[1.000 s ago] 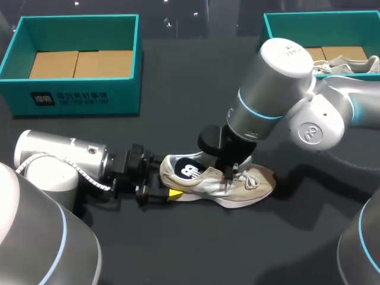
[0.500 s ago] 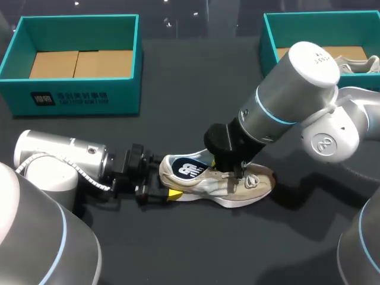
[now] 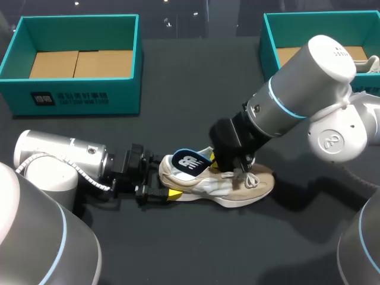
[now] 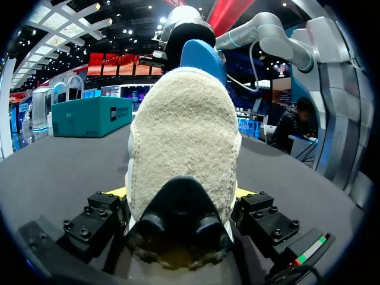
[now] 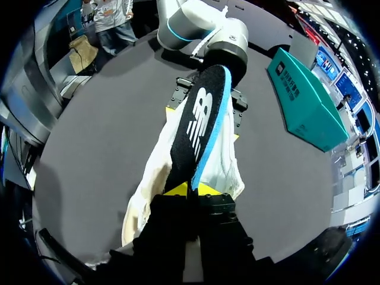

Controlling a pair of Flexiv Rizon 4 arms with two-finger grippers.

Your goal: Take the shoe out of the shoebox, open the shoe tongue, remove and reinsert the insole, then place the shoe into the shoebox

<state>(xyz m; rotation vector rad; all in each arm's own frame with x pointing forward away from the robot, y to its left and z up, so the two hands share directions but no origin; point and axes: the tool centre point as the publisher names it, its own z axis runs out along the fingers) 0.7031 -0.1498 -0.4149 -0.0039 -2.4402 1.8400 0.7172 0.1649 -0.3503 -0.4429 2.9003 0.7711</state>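
Observation:
A beige and white shoe [image 3: 237, 185] lies on its sole on the dark table, toe to the right. My left gripper [image 3: 168, 192] is at its heel; in the left wrist view the heel [image 4: 181, 148] fills the space between the left gripper's [image 4: 181, 205] wide-set fingers and touches both. My right gripper [image 3: 230, 168] stands over the shoe's opening, shut on the middle of the black, blue-edged insole [image 3: 190, 161]. In the right wrist view the insole [image 5: 199, 124] runs out from between the right gripper's [image 5: 193, 189] yellow tips, above the shoe [image 5: 224, 169], its heel end raised.
A teal shoebox [image 3: 77, 21] with a cardboard floor stands at the back left. A second teal shoebox [image 3: 320, 19] at the back right holds another shoe [image 3: 369, 63]. My right arm's big elbow [image 3: 309, 89] hangs over the table's right middle.
My right gripper has drawn the insole up and partly out of the shoe, and the right arm has swung to the right. The left gripper and the shoe have kept still.

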